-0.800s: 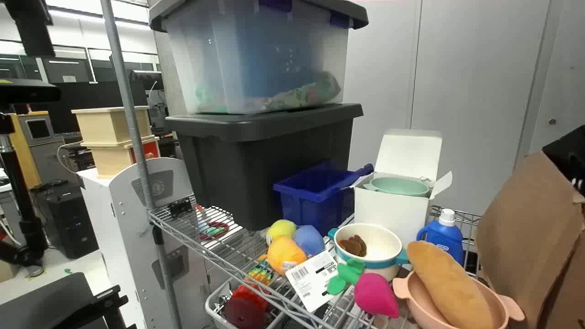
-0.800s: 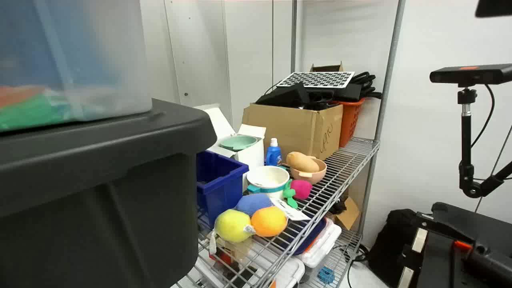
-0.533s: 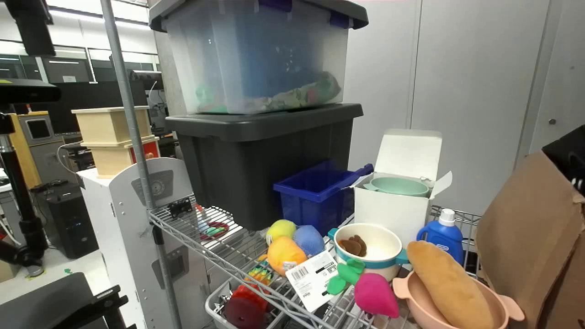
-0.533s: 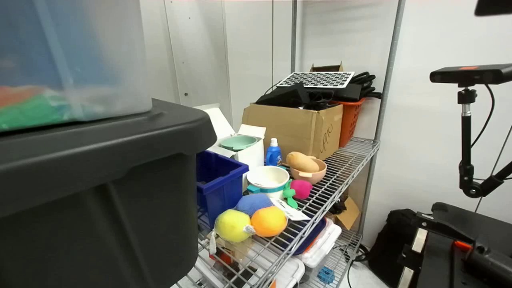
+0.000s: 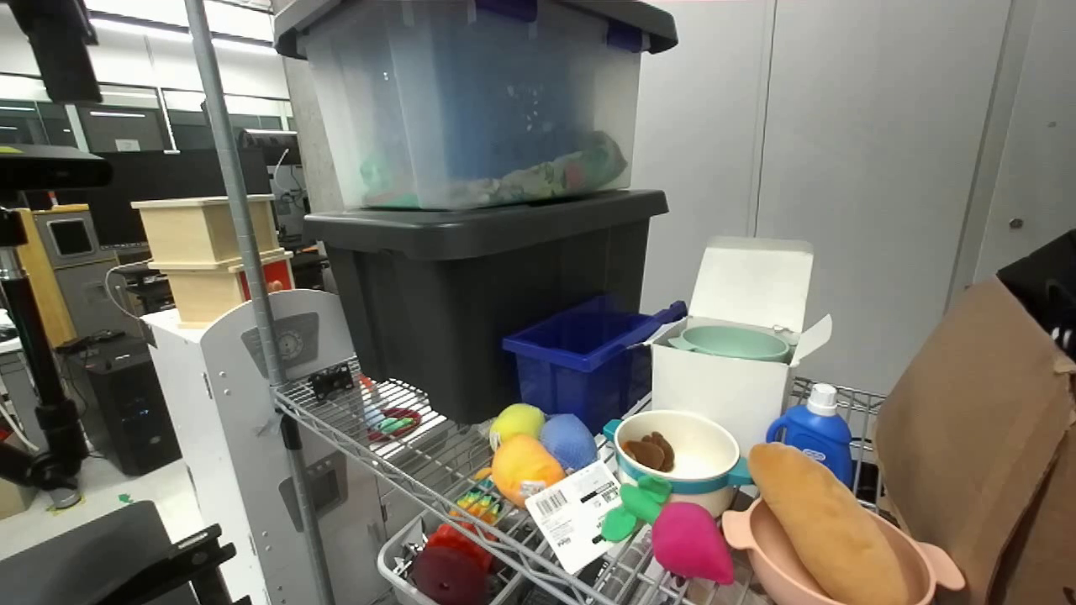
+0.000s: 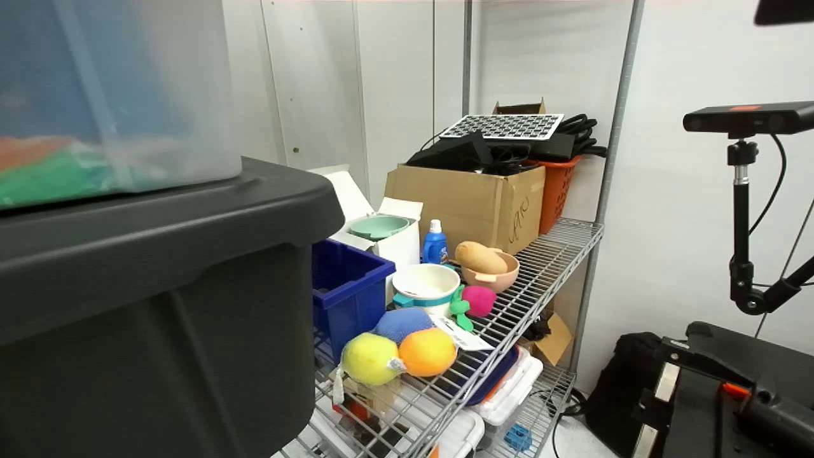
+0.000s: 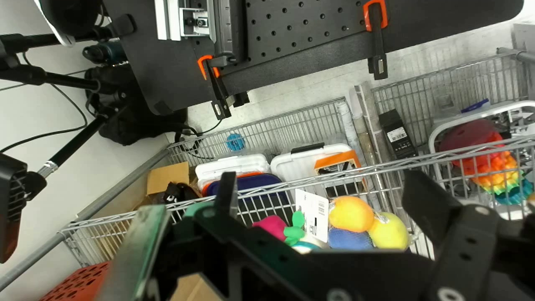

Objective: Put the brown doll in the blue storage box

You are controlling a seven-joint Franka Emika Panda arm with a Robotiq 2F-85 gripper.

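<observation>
Everything on the grey wire shelf (image 6: 563,245) lies as it did in the earlier frames of both exterior views, with no visible shift. The elongated, oval, tan-brown plush doll (image 5: 828,521) rests tilted in the shallow pink two-handled bowl (image 5: 769,550), its raised end reaching past the rim. Near it stands the blue bottle with a white cap (image 5: 811,437). The small deep-blue plastic storage box (image 5: 555,391) is well apart from the doll, just beside the large dark grey lidded tote (image 5: 487,311), with the white cardboard carton (image 5: 706,391) on its other side. Between box and doll sits the white, teal-banded round bowl (image 5: 706,454). In the wrist view the black two-fingered tool (image 7: 321,192) is released, its fingers (image 7: 430,209) spread wide; through the gap show the magenta soft toy with green leaves (image 7: 272,225) and the orange rounded plush (image 7: 351,214) on the shelf below.
</observation>
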